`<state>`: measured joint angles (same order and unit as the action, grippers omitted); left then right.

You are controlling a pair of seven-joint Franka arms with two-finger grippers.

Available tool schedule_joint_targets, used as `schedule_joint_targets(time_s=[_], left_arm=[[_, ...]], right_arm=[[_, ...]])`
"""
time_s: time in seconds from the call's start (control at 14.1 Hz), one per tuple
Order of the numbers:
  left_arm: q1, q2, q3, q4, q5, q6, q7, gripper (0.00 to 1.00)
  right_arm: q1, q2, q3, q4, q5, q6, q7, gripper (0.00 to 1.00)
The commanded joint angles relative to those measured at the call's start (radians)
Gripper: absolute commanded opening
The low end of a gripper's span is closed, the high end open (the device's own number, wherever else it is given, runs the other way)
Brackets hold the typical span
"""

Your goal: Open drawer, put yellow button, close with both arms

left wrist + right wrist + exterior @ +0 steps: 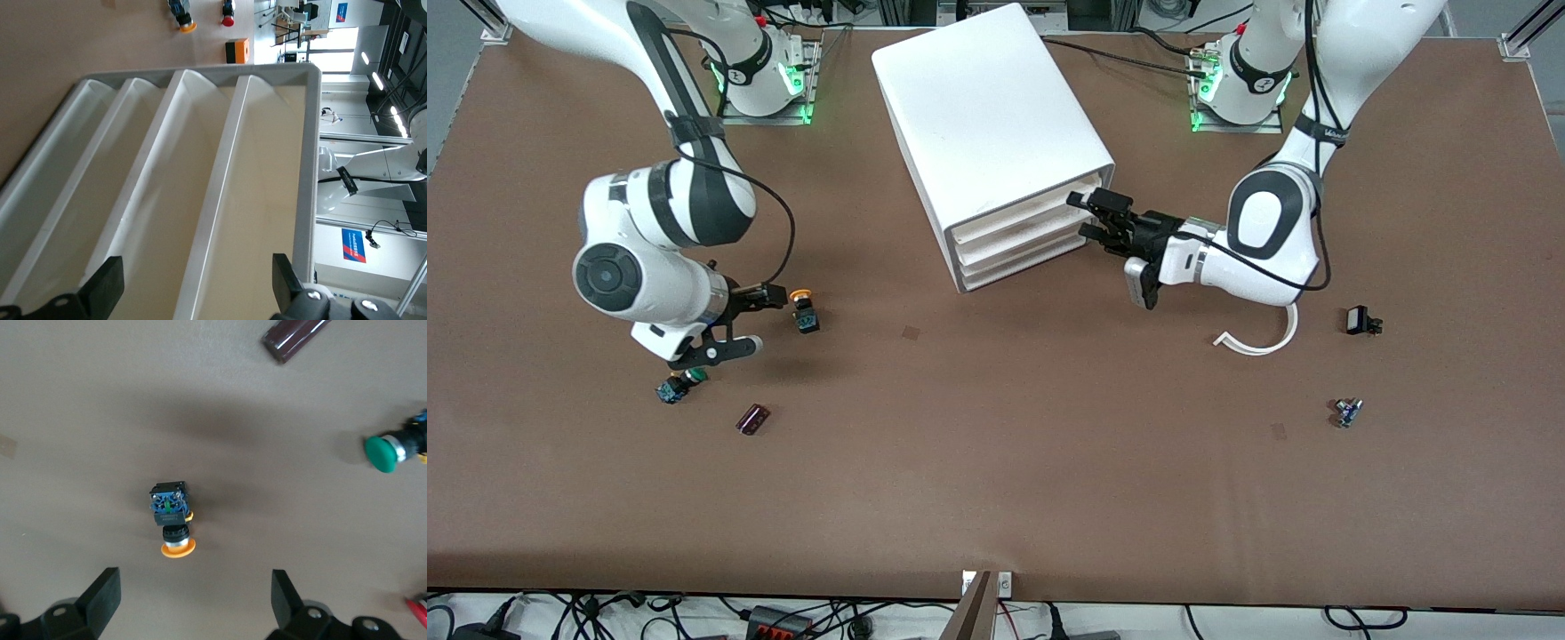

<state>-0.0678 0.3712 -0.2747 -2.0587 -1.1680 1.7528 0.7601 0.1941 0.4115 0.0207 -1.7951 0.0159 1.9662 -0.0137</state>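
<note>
**A:** Any writing I can read from here?

**B:** Almost none. There is small white lettering on a black band of the left arm (1334,133) near its elbow, too small for me to read. In the left wrist view I see blue signs far off, unreadable as well.

**A:** What is hard to make out?

**B:** The shallow white plastic top drawer (1018,218) of the big white box cabinet (987,116). I cannot tell from the front view whether it is out at all. The left gripper (1089,215) sits at the cabinet's front at that top level, fingers spread apart; in its wrist view the two black fingertips (103,287) frame the white drawer fronts (200,200), gripping nothing.

**A:** And the small yellow-capped push-button with the black-and-blue body?

**B:** The yellow button (805,311) lies on the brown table (996,462), toward the right arm's end, well apart from the cabinet. The right gripper (769,320) is well above it, fingers wide open and empty. In the right wrist view the button (172,520) lies on its side between the lines of the two black fingers (100,597), not touched.

**A:** Anything close by?

**B:** A green-capped button (676,387) and a small dark maroon block (752,420), both nearer the front camera.
</note>
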Motion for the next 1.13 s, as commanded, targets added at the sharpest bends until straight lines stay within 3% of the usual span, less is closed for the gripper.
schedule_joint_targets(time_s=[0.0, 0.07, 0.28, 0.35, 0.5, 0.85, 1.06], left_arm=[[0.008, -0.029, -0.021, -0.050, -0.030, 0.010, 0.047, 0.79], [0.006, -0.029, -0.021, -0.052, -0.030, 0.007, 0.051, 0.71], [0.011, -0.028, -0.021, -0.052, -0.030, -0.024, 0.059, 0.34], [0.010, -0.026, -0.021, -0.052, -0.030, -0.024, 0.059, 0.27], [0.005, -0.009, -0.021, -0.052, -0.030, -0.021, 0.061, 0.26], [0.016, 0.015, -0.018, -0.041, -0.027, -0.021, 0.145, 0.02], [0.020, 0.017, -0.008, -0.005, -0.012, -0.022, 0.134, 0.00]], right_arm=[[0.013, 0.019, -0.004, -0.026, 0.016, 0.046, 0.001, 1.00], [0.014, 0.021, -0.004, -0.039, 0.016, 0.065, 0.001, 1.00], [0.034, 0.045, -0.002, -0.067, 0.015, 0.114, 0.000, 1.00], [0.054, 0.062, -0.002, -0.067, 0.015, 0.128, 0.000, 1.00], [0.079, 0.101, -0.002, -0.067, 0.016, 0.172, 0.000, 1.00], [0.080, 0.136, -0.004, -0.076, 0.013, 0.218, -0.008, 1.00], [0.077, 0.142, -0.004, -0.092, 0.015, 0.217, -0.008, 1.00]])
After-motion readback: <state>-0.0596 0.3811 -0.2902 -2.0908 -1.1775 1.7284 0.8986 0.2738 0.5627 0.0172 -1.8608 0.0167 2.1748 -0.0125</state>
